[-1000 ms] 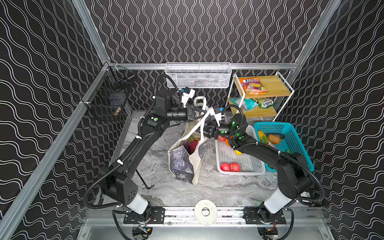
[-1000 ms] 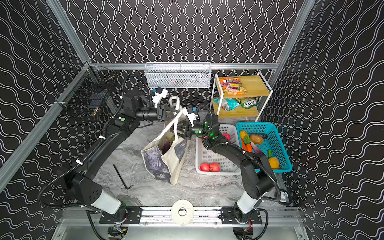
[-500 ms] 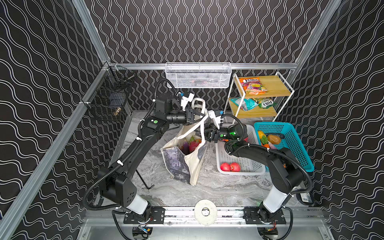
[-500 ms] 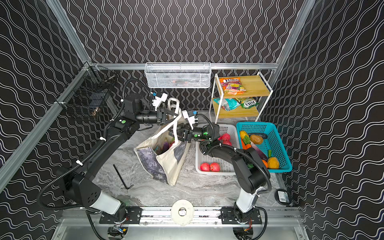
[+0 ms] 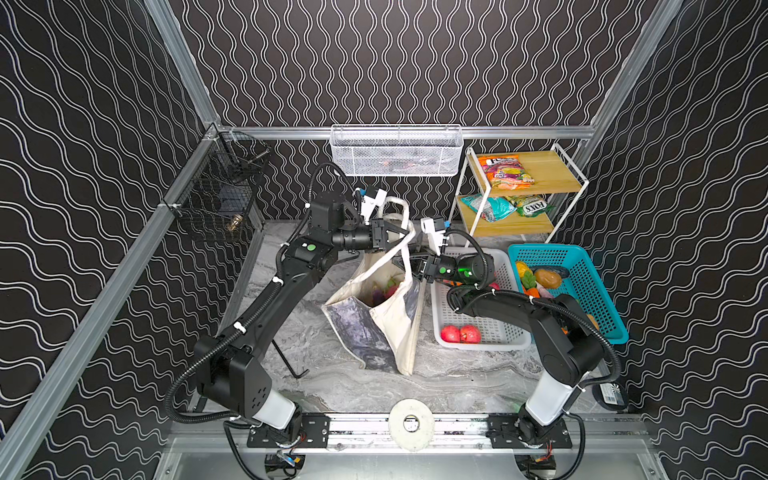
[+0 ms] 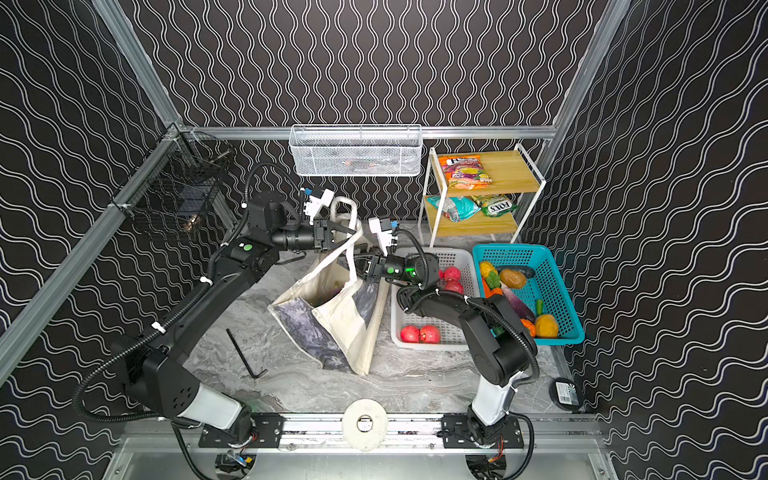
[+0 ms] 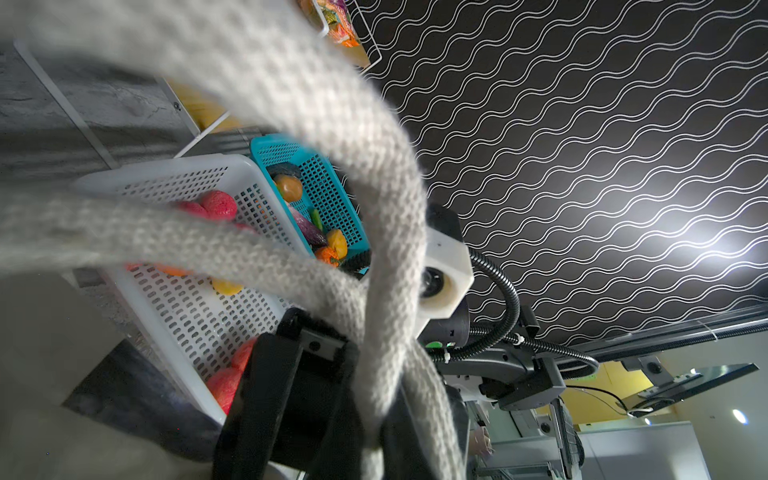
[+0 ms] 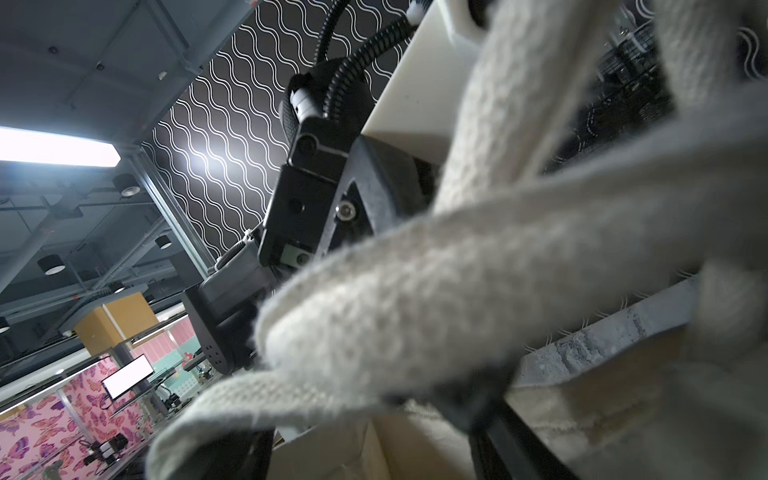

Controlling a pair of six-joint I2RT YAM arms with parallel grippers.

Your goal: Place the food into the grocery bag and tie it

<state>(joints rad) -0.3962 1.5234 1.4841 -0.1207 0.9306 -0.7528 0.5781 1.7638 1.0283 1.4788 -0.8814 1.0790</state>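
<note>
grocery bag (image 5: 360,332) (image 6: 305,328) stands mid-bench (image 5: 332,386), just left of the white basket (image 5: 486,344). base down, mouth up, long axis roughly upright, leaning a little. we see the cream handles (image 5: 395,202) (image 7: 332,104) drawn up from the mouth toward the back, running between both grippers. left gripper (image 5: 401,235) (image 6: 351,230) fingers pinched tight on a handle strap. right gripper (image 5: 401,262) (image 6: 347,262) fingers spread wide, a strap lying loose across them. some food (image 5: 388,289) inside the bag; several red fruits (image 5: 459,333) in the white basket.
</note>
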